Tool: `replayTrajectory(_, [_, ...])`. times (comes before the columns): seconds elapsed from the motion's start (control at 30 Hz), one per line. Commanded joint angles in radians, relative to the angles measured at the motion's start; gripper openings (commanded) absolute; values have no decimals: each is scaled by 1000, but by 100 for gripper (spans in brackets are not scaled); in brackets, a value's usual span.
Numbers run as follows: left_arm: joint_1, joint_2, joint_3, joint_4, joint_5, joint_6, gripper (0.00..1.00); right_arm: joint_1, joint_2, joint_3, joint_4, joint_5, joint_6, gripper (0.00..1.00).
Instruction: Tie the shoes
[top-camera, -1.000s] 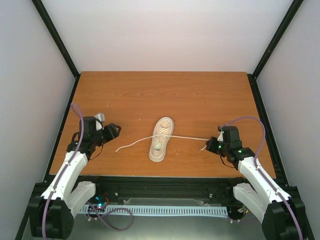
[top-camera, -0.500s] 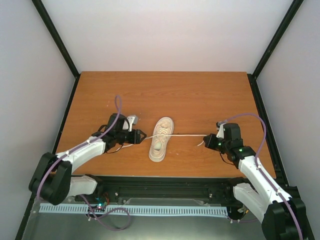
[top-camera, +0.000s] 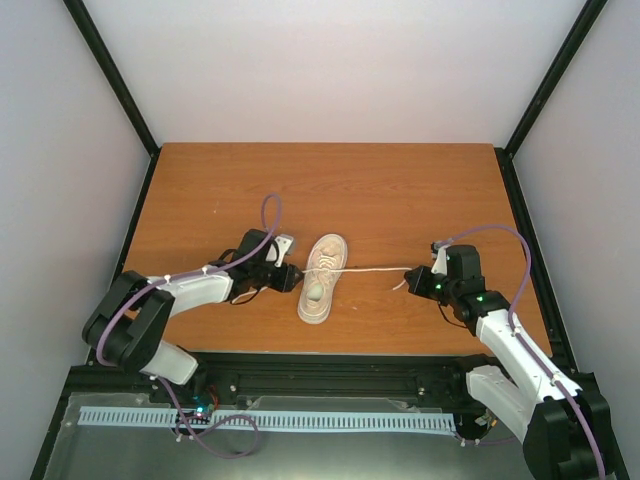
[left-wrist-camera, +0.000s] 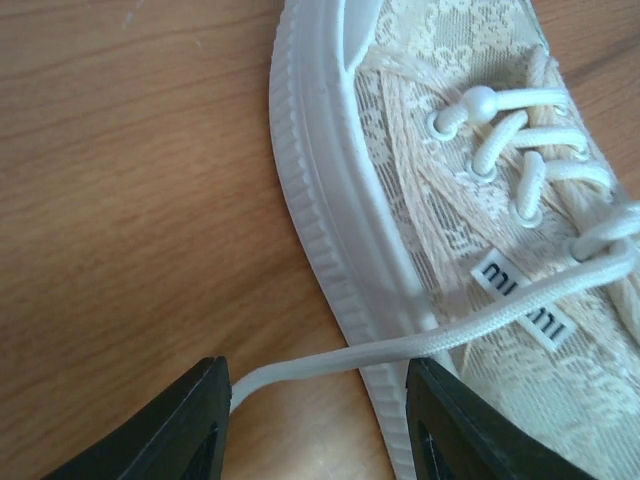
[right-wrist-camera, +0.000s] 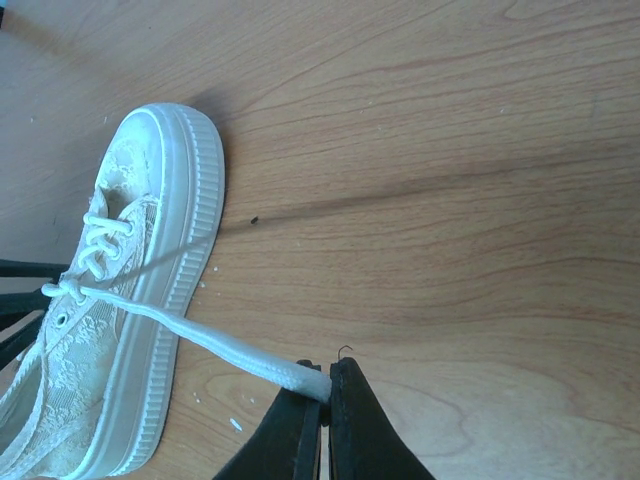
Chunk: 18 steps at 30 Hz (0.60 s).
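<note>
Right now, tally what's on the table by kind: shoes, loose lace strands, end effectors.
Cream sneaker: 1
Lace strands: 2 (left strand, right strand)
End effectors: 2 (left end effector, open around the left strand; right end effector, shut on the right strand)
Total: 5
</note>
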<state>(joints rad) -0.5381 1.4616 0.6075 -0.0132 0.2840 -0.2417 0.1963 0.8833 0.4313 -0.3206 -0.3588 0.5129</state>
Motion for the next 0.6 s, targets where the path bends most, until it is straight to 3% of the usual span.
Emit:
replayTrajectory(0.0, [-12,30,29,90,-36,88,51,-9,-4,10,25,-12,-8,3])
replayTrajectory(0.13, [-20,34,26,111,34,140,51,-8,0,9,29,-15,-9,3])
replayTrajectory(0.57, [-23,134,107,71,22,186,49,-9,-9,6,38,-29,-13,3])
